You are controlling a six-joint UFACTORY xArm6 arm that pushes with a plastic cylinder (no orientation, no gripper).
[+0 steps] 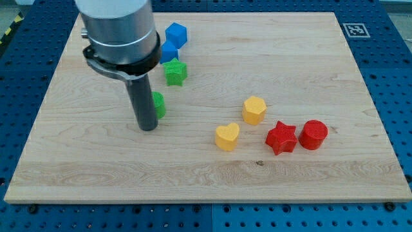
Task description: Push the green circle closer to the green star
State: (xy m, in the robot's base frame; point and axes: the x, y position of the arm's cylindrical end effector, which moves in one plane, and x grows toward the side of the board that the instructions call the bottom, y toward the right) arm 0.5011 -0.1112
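Observation:
The green circle (158,104) lies left of the board's middle, mostly hidden behind my rod. The green star (175,71) sits a short way above it and slightly to the right. My tip (148,127) rests on the board just below and left of the green circle, touching or nearly touching it. The arm's grey body covers the board's upper left.
Two blue blocks (176,34) (168,51) sit just above the green star. A yellow hexagon (254,109), a yellow heart (226,136), a red star (281,137) and a red circle (313,135) lie right of the middle. The wooden board (322,187) has a marker at its top right corner.

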